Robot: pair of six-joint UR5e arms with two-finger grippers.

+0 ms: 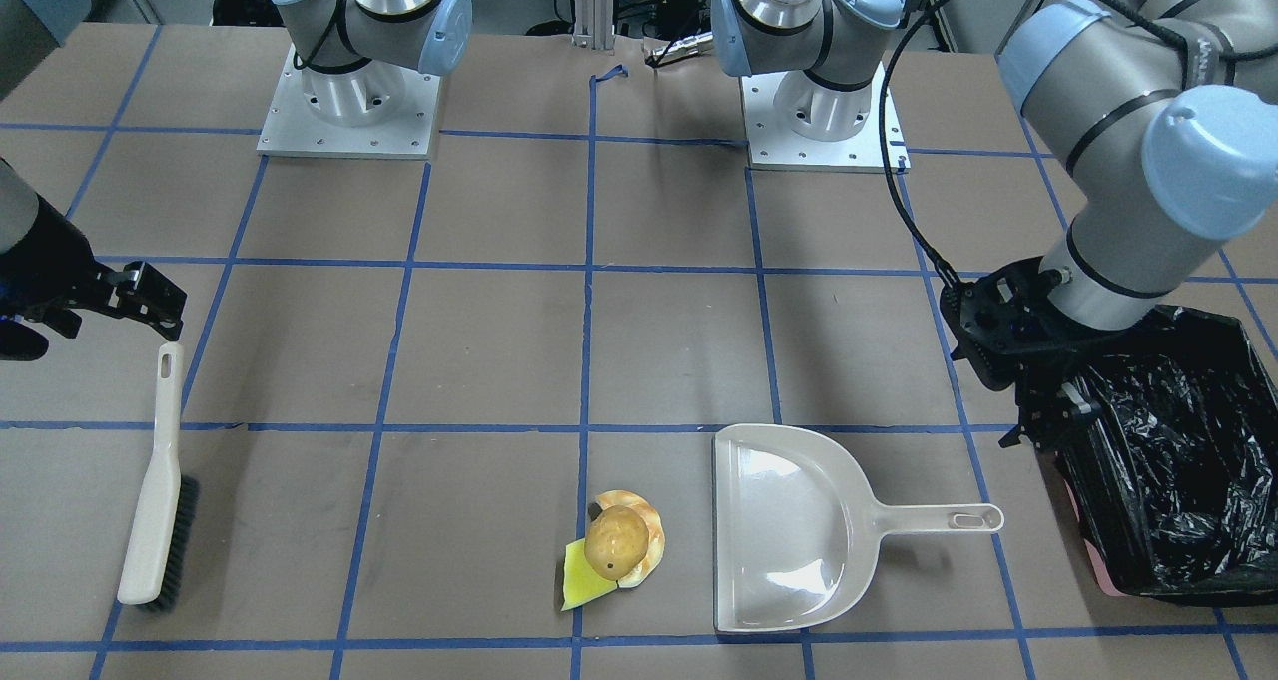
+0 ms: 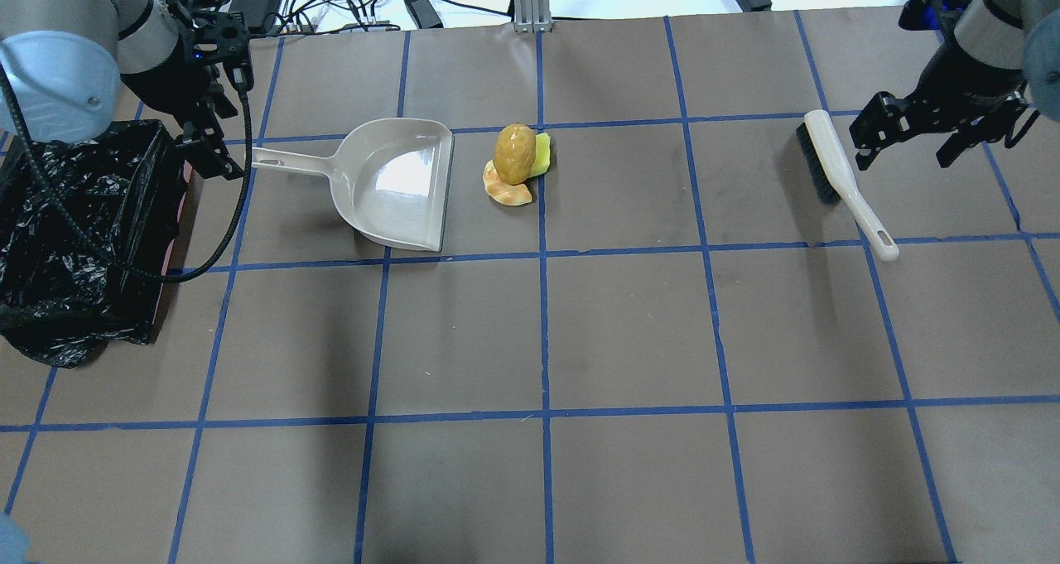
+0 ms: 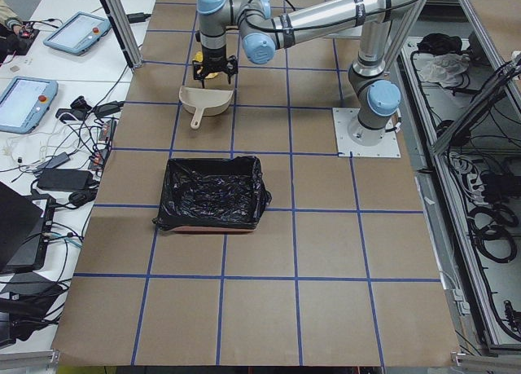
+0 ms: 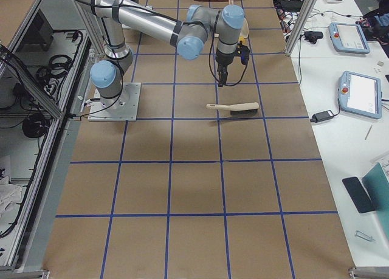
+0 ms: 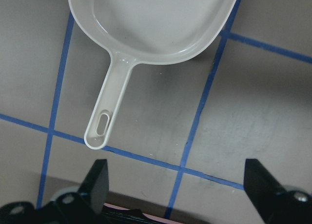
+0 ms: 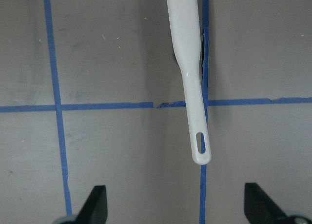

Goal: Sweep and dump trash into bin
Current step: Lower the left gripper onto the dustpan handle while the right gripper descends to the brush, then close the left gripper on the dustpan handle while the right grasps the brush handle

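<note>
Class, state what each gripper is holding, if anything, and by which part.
Nothing is held. The left gripper is open near the cream plastic dustpan; the right gripper is open near the white black-bristled brush.

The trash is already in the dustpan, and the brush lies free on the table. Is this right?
Not quite. The trash is not in the dustpan. It lies on the table beside the pan's open edge, with a gap between them, as the overhead view shows. The rest holds: the brush lies free on the table.
</note>
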